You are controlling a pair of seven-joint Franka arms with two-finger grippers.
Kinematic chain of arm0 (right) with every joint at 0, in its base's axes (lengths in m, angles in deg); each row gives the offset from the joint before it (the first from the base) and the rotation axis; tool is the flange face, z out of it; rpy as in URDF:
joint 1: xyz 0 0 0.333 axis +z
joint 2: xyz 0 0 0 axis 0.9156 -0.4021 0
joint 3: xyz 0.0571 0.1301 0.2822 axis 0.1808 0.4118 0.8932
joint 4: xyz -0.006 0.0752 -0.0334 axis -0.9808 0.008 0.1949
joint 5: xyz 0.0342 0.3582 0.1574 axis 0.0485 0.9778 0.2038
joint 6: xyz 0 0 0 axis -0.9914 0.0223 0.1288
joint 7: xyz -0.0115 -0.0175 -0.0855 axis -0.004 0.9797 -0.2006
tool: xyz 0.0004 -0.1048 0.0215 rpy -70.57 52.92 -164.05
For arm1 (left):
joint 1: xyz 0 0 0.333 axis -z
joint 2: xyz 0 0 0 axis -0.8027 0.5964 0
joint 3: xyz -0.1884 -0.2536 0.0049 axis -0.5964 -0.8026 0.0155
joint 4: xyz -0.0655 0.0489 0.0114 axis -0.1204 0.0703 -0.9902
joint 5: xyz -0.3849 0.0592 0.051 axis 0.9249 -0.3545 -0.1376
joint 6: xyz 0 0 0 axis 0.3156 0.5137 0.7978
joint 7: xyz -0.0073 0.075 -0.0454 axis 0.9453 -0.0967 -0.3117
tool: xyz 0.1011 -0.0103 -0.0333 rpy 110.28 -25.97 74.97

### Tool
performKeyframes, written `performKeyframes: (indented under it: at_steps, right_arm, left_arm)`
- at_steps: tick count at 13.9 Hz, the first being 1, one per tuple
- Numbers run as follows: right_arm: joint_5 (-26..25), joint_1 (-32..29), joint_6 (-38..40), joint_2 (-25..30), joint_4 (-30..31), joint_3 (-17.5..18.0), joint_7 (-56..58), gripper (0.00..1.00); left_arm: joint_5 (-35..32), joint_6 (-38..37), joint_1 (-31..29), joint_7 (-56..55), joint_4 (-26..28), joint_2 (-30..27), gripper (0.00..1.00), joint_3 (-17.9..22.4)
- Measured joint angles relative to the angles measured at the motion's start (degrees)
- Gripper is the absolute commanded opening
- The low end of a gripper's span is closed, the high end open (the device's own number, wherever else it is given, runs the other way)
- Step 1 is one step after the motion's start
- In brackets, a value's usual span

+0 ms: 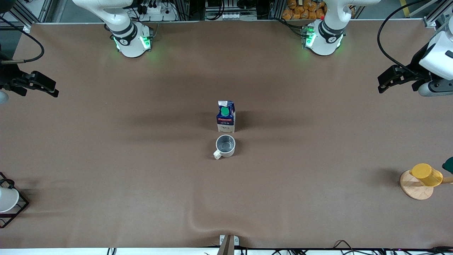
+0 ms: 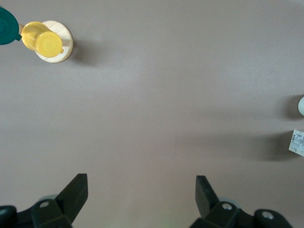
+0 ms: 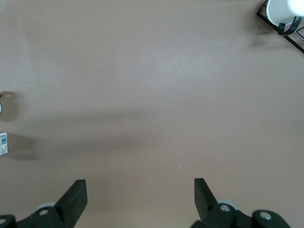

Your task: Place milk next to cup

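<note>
The milk [image 1: 225, 117], a dark-blue carton with a green cap and red band, stands upright mid-table. The cup [image 1: 225, 146], an off-white mug with a grey inside, sits just nearer the front camera, a small gap between them. My left gripper [image 1: 381, 83] hovers open over the left arm's end of the table, far from both. My right gripper [image 1: 55, 89] hovers open over the right arm's end. The left wrist view shows empty open fingers [image 2: 76, 190], with slivers of milk [image 2: 297, 142] and cup [image 2: 301, 105] at the frame edge. Nothing lies between the right gripper's fingers [image 3: 76, 192] either.
A yellow cup [image 1: 426, 174] rests on a round wooden stand [image 1: 414, 187] at the left arm's end, beside a dark-green object [image 1: 448, 164]. A white cup [image 1: 7, 200] sits in a black wire rack at the right arm's end. The brown cover wrinkles [image 1: 198, 223] near the front edge.
</note>
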Motion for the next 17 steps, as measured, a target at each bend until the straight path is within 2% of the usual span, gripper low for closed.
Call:
performKeyframes:
  at_steps: [17]
  right_arm:
    - [0.0,0.0,-0.1,0.0,0.0,0.0,0.0,1.0]
  left_arm:
    - [0.0,-2.6,-0.1,-0.4,-1.4,0.7,1.0,0.1]
